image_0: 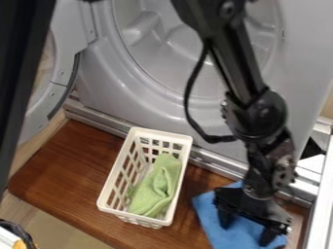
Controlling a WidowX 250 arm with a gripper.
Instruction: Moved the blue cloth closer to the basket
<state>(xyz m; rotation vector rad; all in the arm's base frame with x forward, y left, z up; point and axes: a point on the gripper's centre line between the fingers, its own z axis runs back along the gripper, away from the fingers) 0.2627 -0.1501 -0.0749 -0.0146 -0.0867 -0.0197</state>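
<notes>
Currently, camera view: black two-finger gripper (247, 228) hangs over blue cloth (211, 221) at lower right, fingers spread wide — cloth showing between them. Blue cloth lies rumpled on brown wooden board (62, 160), near white plastic basket (104, 197) but apart from it. Crumpled green cloth (156, 187) sits inside basket — upright, slatted sides. Behind, grey front-loading drum housing (107, 68), round door (39, 104) swung out toward left.

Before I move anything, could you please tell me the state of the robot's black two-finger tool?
Tool: open, fingers spread apart at the blue fabric cloth; whether they touch it cannot be told.
</notes>
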